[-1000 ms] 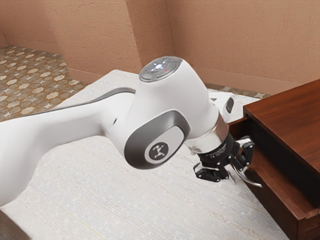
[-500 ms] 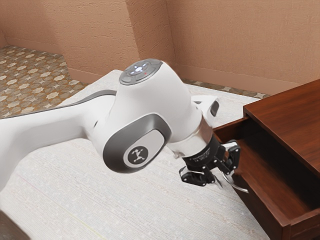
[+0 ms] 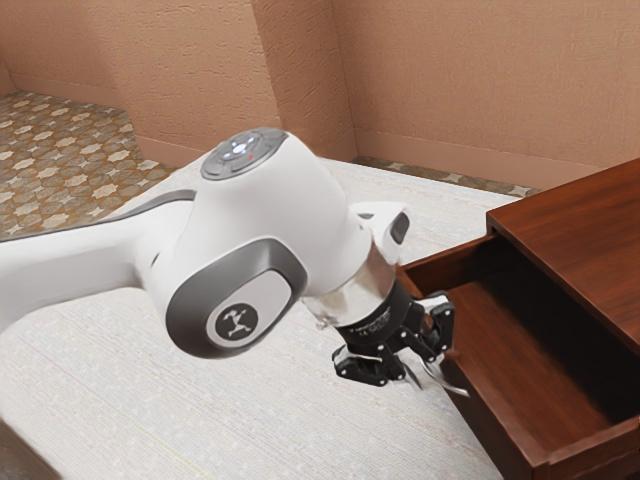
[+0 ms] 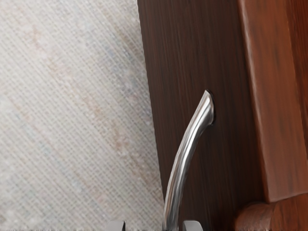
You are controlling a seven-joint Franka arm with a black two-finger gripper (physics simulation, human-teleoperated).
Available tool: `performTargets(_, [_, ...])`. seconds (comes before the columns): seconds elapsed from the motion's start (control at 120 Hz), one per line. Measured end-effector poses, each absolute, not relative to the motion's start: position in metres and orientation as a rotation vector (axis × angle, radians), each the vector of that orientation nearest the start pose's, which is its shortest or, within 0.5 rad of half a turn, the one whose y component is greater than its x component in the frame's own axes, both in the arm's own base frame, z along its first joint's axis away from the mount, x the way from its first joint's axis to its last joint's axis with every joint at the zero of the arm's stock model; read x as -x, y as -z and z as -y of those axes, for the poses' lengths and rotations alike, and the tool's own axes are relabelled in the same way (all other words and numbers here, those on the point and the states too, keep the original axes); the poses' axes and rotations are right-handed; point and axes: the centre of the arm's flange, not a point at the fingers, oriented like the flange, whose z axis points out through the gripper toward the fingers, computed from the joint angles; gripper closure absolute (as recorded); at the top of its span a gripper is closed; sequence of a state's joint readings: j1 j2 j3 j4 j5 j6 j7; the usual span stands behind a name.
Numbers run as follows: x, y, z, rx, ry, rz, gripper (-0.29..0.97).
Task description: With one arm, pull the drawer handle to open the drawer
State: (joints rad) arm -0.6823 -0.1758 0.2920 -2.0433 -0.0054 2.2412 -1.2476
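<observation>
Home-like room, plastered tan walls (image 3: 480,70), patterned tile floor (image 3: 60,140) (wooden drawer (image 3: 520,370), too)

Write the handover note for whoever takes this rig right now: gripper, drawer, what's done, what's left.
Gripper: at the drawer's metal handle; I cannot tell whether it is clamped.
Drawer: pulled well out of the cabinet, its bare wooden inside showing.
Done: the drawer is open by a good part.
Left: probably pull a little farther along the table if full opening is wanted, then let go of the handle and back off.
</observation>
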Motion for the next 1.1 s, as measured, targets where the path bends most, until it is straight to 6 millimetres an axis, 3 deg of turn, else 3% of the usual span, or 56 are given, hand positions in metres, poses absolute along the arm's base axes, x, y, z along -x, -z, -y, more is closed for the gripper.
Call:
performTargets(0.833, [-0.476,-0.557,0.174,3.107,0.369,1.455,0.56])
performTargets(0.967, [-0.473,-0.568,0.169,3.115,0.411,1.448,0.54])
performTargets(1.033, [-0.468,-0.585,0.163,3.126,0.468,1.435,0.53])
performTargets(1.1, [-0.47,-0.636,0.154,3.135,0.573,1.449,0.49])
